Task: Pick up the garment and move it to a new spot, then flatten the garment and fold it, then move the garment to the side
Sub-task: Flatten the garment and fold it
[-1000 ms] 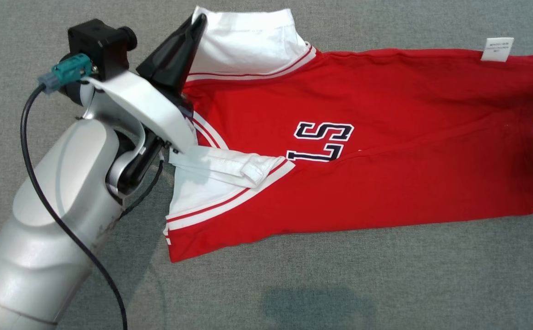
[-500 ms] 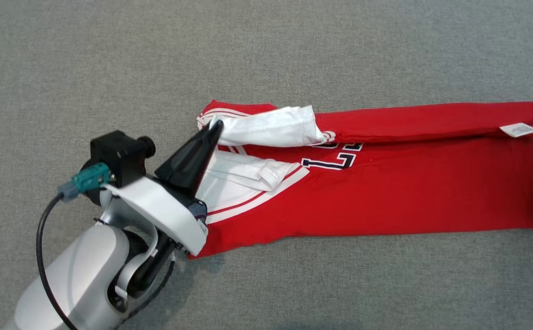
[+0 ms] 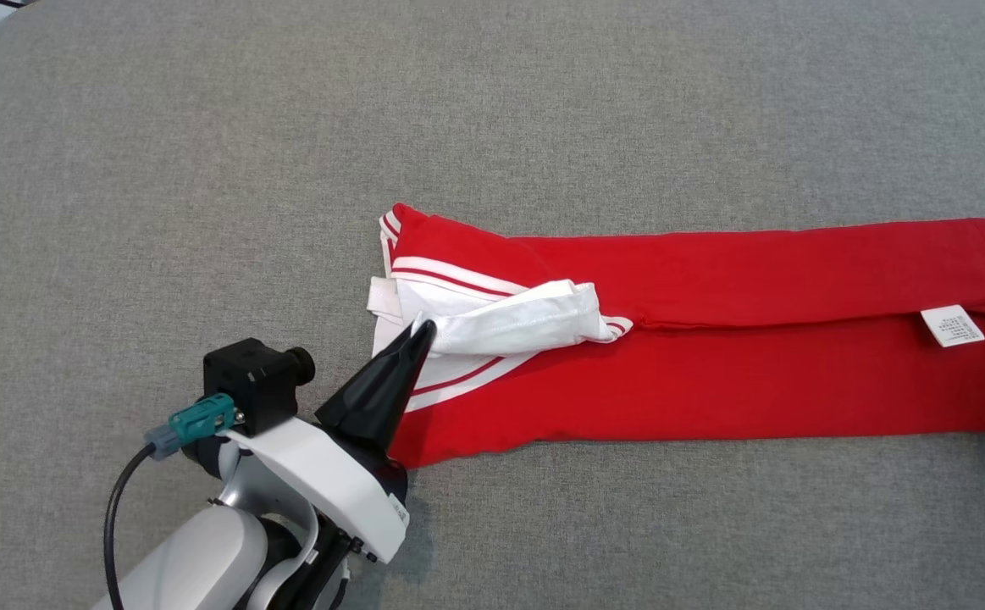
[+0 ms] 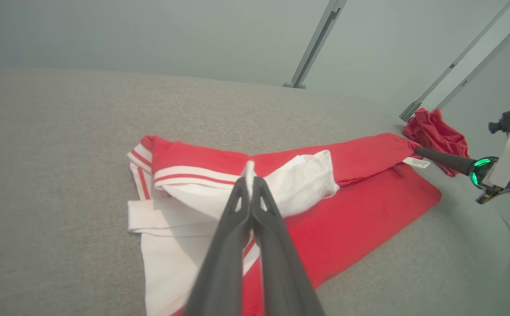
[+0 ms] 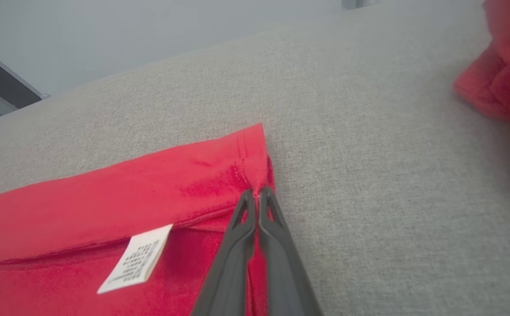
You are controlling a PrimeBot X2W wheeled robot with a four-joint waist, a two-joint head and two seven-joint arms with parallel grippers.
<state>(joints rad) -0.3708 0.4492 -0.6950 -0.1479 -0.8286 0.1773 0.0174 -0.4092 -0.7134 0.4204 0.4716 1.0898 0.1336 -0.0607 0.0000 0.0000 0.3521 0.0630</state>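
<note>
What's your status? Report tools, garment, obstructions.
Left tool shut on garment, at white sleeve edge. Right tool shut on garment, at hem corner. Garment folded lengthwise on grey surface. Other red cloth beyond right end, apart.

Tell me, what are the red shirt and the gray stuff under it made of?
The red shirt looks like soft, matte knit cloth, maybe cotton: it folds and creases limply. The gray surface under it looks like coarse woven fabric, matte, with a speckled weave.
</note>
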